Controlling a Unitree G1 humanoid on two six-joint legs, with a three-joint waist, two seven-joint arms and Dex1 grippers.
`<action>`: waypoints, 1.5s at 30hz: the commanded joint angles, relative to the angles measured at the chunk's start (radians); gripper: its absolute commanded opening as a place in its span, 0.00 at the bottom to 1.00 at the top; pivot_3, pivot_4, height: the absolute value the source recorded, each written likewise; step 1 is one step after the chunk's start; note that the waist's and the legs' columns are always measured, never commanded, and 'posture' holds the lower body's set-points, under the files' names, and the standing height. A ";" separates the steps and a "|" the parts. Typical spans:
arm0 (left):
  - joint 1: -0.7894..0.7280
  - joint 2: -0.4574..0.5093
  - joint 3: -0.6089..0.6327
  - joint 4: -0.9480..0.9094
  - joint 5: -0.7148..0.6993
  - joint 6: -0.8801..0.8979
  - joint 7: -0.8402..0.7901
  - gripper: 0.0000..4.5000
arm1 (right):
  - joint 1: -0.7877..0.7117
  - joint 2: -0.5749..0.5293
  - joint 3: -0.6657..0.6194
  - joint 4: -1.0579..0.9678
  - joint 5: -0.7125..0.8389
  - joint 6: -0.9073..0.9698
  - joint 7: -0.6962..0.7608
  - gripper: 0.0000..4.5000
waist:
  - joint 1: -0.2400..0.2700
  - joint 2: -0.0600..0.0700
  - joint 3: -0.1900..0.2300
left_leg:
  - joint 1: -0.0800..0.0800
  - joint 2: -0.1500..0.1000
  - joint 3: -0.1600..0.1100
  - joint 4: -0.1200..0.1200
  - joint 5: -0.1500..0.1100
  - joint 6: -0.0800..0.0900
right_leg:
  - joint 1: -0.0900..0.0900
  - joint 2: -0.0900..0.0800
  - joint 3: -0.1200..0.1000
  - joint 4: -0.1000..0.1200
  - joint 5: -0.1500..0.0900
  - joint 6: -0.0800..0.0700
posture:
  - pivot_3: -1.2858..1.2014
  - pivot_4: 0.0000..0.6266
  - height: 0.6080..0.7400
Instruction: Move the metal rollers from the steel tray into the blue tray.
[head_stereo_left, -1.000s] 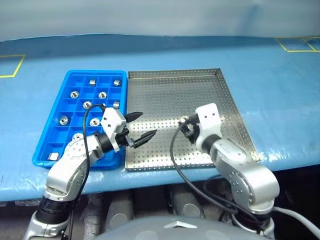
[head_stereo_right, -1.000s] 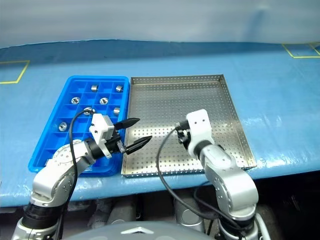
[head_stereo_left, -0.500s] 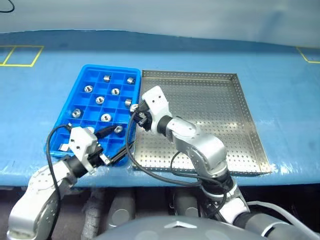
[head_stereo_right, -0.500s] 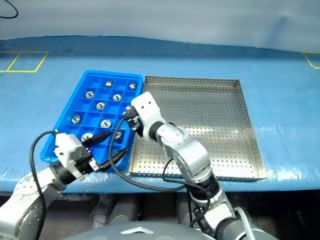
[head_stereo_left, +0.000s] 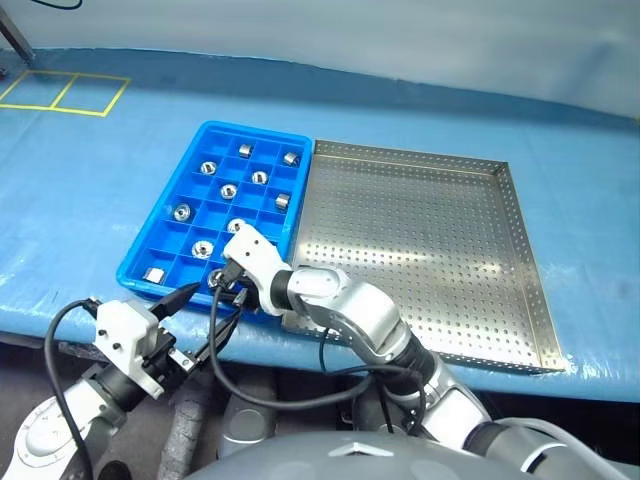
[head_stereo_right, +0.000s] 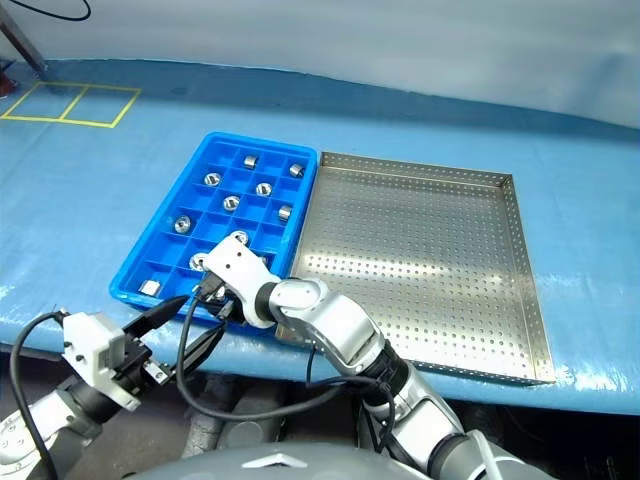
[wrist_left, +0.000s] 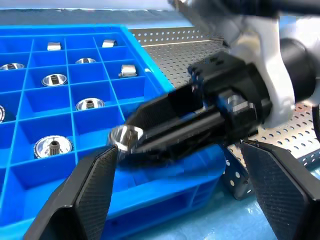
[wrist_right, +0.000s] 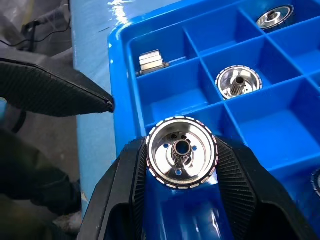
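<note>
The right gripper (wrist_right: 181, 165), clamped on a metal roller (wrist_right: 181, 159), has swung from the steel tray (head_stereo_left: 430, 240) to the blue tray (head_stereo_left: 160, 225) near edge; release follows. The left gripper (head_stereo_left: 200, 318) has withdrawn, spread, empty.

The metal roller (wrist_right: 181, 159) clamped in the right gripper (wrist_right: 181, 200) is seen as polished, mirror-bright metal with a finely ridged rim. The gripper's fingers (wrist_right: 239, 186) are shown in matt black with a ribbed texture. The blue tray (head_stereo_left: 176, 176) is made of glossy, smooth plastic. The steel tray (head_stereo_left: 430, 235) is formed of perforated sheet metal with a dull satin sheen. The tabletop sheet (head_stereo_left: 90, 190) appears slightly shiny and wrinkled.
</note>
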 joint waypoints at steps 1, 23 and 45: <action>-0.010 -0.006 -0.009 -0.050 -0.018 -0.032 0.004 0.96 | -0.023 0.018 0.023 0.043 -0.015 -0.058 0.021 0.37 | 0.003 0.000 0.000 | 0.000 0.000 0.000 0.000 0.000 0.000 | 0.000 0.000 0.000 0.000 0.000 0.000 | 0.67 0.24 1.00; -0.201 0.061 -0.107 0.040 -0.033 -0.002 -0.042 0.96 | 0.050 -0.022 -0.169 -0.094 -0.016 -0.102 -0.009 0.95 | -0.004 0.000 0.000 | 0.000 0.000 0.000 0.000 0.000 -0.001 | 0.001 0.000 0.000 -0.002 0.000 0.000 | 0.60 0.24 1.00; -0.835 -0.034 -0.499 0.435 0.112 0.010 -0.114 0.96 | 0.718 -0.276 -0.460 -0.682 -0.147 -0.219 -0.266 0.95 | -0.188 0.001 0.000 | 0.000 0.000 0.001 0.001 -0.001 0.000 | 0.001 0.002 0.004 0.001 0.004 0.009 | 0.45 0.24 1.00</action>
